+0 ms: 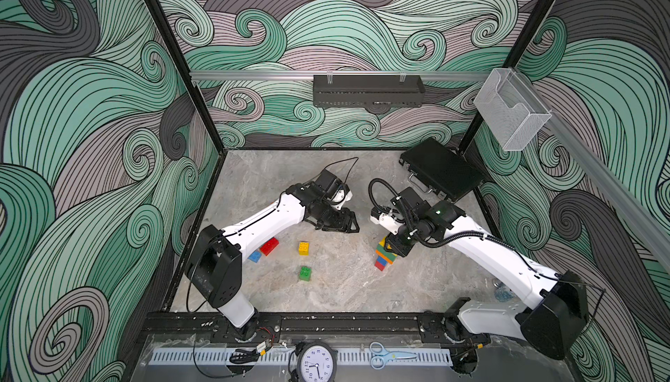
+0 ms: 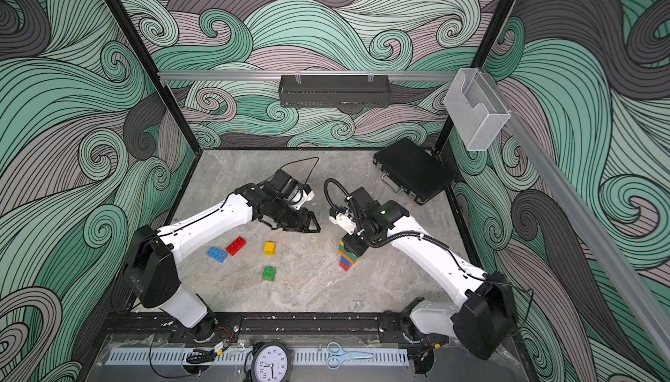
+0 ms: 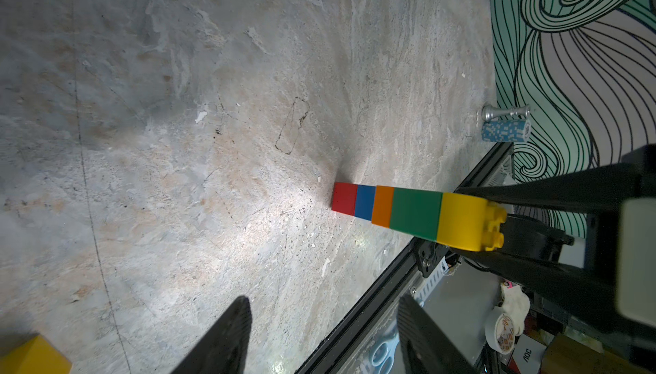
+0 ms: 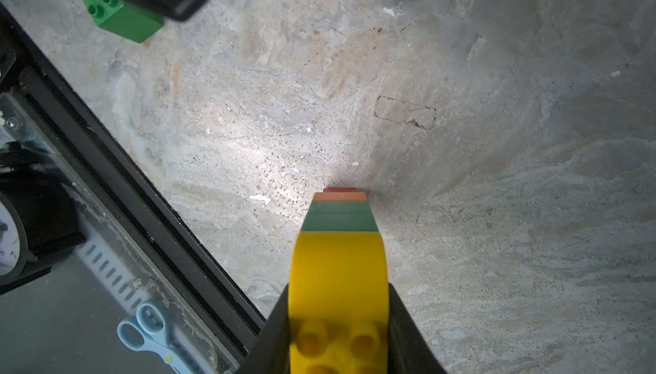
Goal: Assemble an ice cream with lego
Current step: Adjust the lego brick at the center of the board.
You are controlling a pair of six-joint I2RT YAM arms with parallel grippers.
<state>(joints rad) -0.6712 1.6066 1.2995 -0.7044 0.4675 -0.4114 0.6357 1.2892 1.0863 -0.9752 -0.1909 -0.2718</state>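
right end effector (image 4: 339, 304): clamped on yellow top brick (image 3: 461, 221) | left end effector (image 3: 323, 315): jaws apart, empty | tower (image 3: 415, 214): upright on desk (image 3: 177, 141) | risk: skinny tower, any sideways tug probably topples it

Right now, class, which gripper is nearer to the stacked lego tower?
Right. The right gripper has its jaws closed on the yellow top brick of the lego tower. The left gripper hangs open and empty, apart from the tower.
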